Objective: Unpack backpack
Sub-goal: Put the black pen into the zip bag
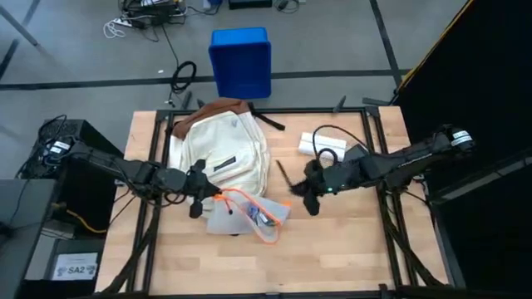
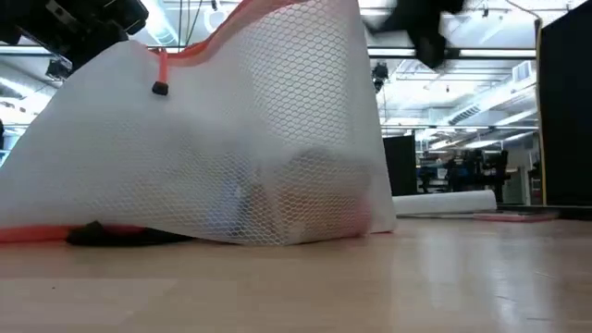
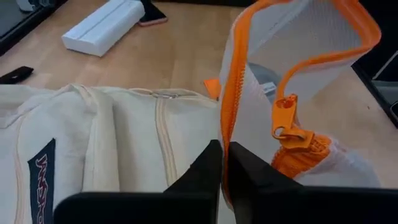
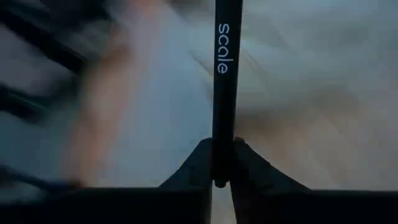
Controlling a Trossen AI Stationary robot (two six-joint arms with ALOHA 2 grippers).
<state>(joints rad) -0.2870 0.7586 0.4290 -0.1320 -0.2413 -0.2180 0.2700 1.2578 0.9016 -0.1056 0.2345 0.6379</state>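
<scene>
Right tool (image 4: 222,163) gripping one pen (image 4: 225,74), one backpack (image 1: 223,149) lying on the table

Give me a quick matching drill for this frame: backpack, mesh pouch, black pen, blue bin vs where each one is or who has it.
Things:
1. backpack
2. mesh pouch
3. black pen
4. blue bin

States:
A. clamped in the right gripper
B. on the floor beyond the table
C. lying flat on the table, zipped pocket up
D. orange zipper edge pinched by the left gripper

Pairs: 1-C, 2-D, 3-A, 4-B
</scene>
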